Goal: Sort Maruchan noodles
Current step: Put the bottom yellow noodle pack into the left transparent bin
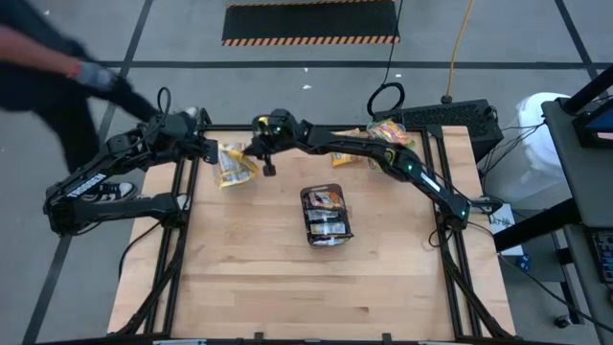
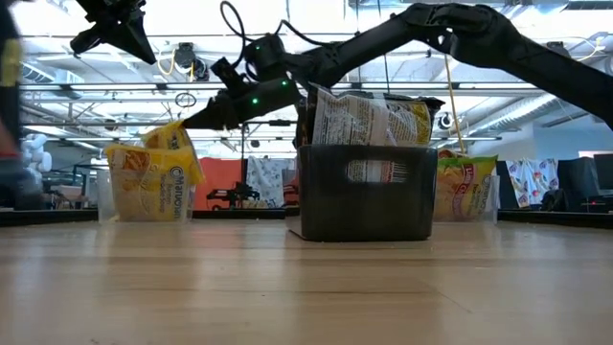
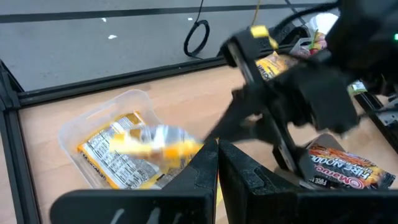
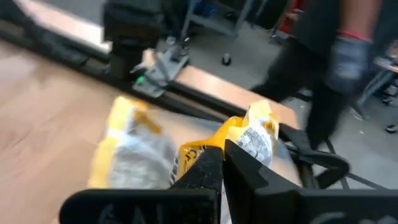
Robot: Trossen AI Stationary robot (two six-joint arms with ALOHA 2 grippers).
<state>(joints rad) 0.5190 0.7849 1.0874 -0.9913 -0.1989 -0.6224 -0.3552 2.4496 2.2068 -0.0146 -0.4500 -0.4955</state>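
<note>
A wooden bench (image 1: 287, 278) seen from above, with two dark robot arms meeting at its far left corner. There a clear plastic tub (image 3: 102, 121) holds yellow Maruchan noodle packets (image 1: 233, 165). The right gripper (image 1: 251, 150) reaches across the bench to that tub, its fingers pressed together, pinching a yellow packet (image 4: 252, 138) over it. The left gripper (image 1: 213, 149) is just beside it at the tub's edge, its fingers nearly closed; whether it holds anything cannot be told. At the bench's middle stands a dark grey tray (image 1: 327, 228) with dark red-orange packets (image 1: 324, 199) upright in it. A second tub (image 1: 375, 144) at the far right holds orange-pink, green-edged packets. A person in dark clothing (image 1: 43, 67) stands off the bench's far left corner.
</note>
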